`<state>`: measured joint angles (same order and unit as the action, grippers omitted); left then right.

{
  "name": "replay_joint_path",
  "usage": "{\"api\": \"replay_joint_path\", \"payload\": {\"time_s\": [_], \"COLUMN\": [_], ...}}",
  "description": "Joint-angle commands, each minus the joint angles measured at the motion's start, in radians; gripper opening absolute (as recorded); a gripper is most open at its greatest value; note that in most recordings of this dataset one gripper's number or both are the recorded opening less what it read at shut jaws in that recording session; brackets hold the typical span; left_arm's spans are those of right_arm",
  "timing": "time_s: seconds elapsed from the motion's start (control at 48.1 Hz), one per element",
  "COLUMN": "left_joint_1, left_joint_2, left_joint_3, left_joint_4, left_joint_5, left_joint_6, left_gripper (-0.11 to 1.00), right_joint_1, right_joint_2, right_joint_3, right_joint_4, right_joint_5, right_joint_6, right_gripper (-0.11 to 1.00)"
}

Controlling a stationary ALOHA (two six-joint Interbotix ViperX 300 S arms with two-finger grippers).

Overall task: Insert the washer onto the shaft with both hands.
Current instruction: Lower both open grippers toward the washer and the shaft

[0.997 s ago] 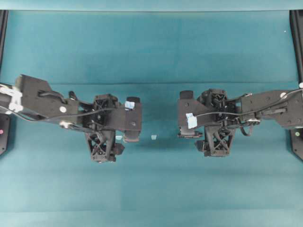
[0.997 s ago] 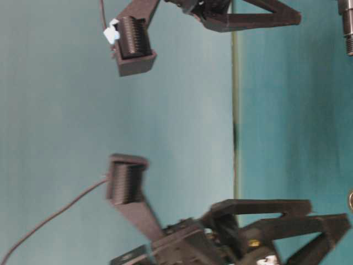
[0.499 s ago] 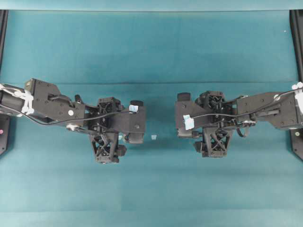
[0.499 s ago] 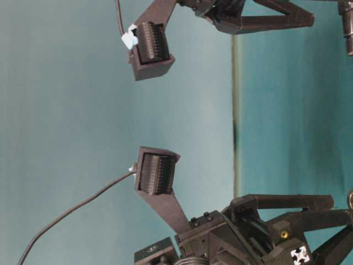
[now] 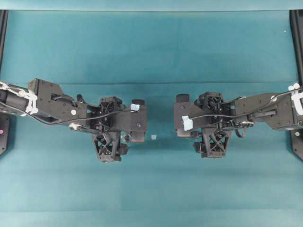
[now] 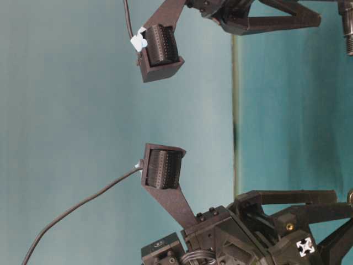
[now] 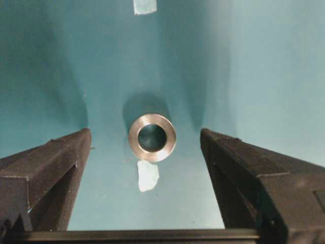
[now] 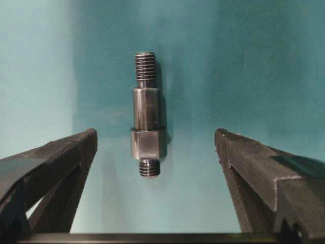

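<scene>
Left gripper (image 7: pixel 144 152) jaws spread wide, nothing held; washer (image 7: pixel 152 138) flat on teal mat (image 7: pixel 264 66) between fingers, touching neither. Pale tape bit (image 7: pixel 148 175) just beside washer.

Right gripper (image 8: pixel 155 152) likewise wide, empty; threaded shaft (image 8: pixel 147 115) lying on mat between fingers, clear of both.

Black rails (image 5: pixel 297 42) flank mat edges.

Both arms are showing matte black, w/ open lattice bracing on the wrist blocks. Left gripper (image 5: pixel 137 120) is wearing pale blue tape near its finger base; right gripper (image 5: pixel 182 116) is carrying a similar blue tab. Fingers (image 7: pixel 48 168) are reading as long black triangular wedges w/ ribbed pads (image 6: pixel 162 168). Thin black cables are running along each forearm, white tape wraps are sitting at the outer ends, silver screw heads are dotting the housings. A white cross marker (image 6: pixel 305 247) is showing on one housing.
</scene>
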<state>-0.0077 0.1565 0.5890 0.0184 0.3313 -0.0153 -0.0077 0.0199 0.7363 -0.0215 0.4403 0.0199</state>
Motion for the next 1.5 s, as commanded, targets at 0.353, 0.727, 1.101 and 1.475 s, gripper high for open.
{"api": "replay_joint_path", "payload": {"time_s": [0.353,0.727,1.101,1.475], "left_joint_1": [-0.002,-0.003,-0.003,-0.005], "left_joint_2": [0.005,0.011,0.012,0.014], "left_joint_3": [-0.011,-0.012,-0.009,-0.012], "left_joint_4": [0.002,0.002,0.002,0.002], "left_joint_5": [-0.006,-0.028,-0.028,-0.028], "left_joint_6": [-0.005,-0.005,-0.005,-0.005], "left_gripper": [0.91,0.89,0.89,0.89], "right_joint_1": [-0.002,-0.002,-0.005,-0.011], "right_joint_2": [0.0,0.009,0.023,0.037], "right_joint_3": [0.0,0.018,0.009,-0.002], "right_joint_4": [0.003,0.014,0.014,0.014], "right_joint_5": [-0.012,-0.037,-0.043,-0.043], "right_joint_6": [0.008,0.008,0.006,0.005], "right_gripper": [0.87,0.87,0.87,0.87]}}
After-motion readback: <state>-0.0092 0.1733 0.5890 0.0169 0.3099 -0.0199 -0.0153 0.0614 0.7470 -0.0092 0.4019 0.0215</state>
